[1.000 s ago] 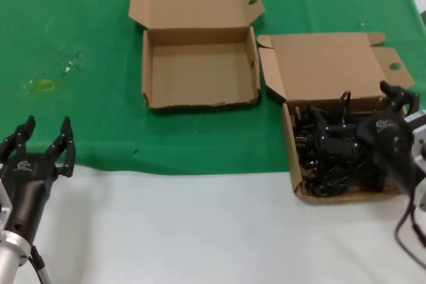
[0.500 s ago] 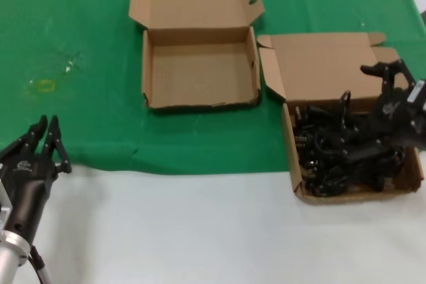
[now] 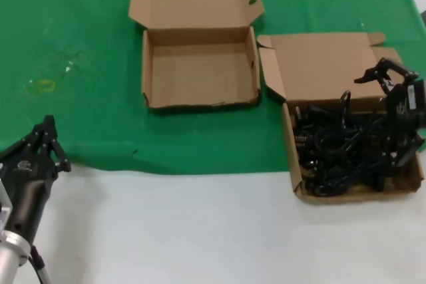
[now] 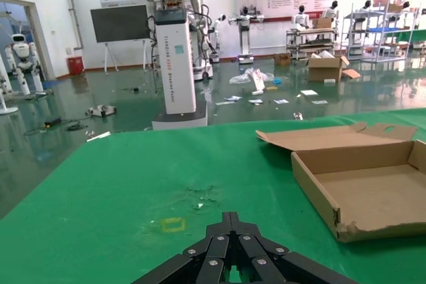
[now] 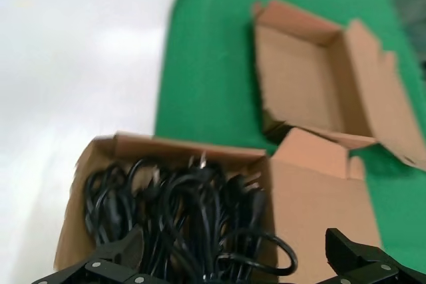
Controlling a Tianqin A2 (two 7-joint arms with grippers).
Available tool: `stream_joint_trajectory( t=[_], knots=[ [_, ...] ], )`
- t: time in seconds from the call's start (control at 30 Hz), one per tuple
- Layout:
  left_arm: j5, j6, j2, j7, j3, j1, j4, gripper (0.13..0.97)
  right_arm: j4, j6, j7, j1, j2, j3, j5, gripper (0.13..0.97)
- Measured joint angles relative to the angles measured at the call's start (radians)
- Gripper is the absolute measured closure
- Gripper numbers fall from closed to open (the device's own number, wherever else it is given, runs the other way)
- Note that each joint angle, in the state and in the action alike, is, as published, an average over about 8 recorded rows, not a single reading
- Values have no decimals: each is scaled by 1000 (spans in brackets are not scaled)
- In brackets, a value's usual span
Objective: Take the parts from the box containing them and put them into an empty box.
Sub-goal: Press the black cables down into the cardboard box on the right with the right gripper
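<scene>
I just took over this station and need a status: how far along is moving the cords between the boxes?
Nothing looks moved yet: the empty box holds no cords. The power cords all lie tangled in the full box. In hand: the right pincer hangs open over that pile at the box's far right, gripping nothing. The left pincer sits shut at the near left, idle. Left: every cord.

right gripper (image 3: 395, 112) lower over the parts (image 3: 346, 154), left gripper (image 3: 45, 139) fingers closed

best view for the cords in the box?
Right wrist view: the cords fill the near frame, loops and plugs distinct, between open fingers. Head view shows them partly behind the right gripper. Left wrist view shows none.
</scene>
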Motion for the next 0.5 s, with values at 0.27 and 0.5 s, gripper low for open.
stream_joint_trajectory(
  t=[0.27,0.5],
  knots=[
    [0,0,0,0,0,0,0,953,-179,-194,-188,99,-136,46,-138,129],
    [0,0,0,0,0,0,0,953,-239,-260,-291,120,-199,92,-215,129]
  ],
)
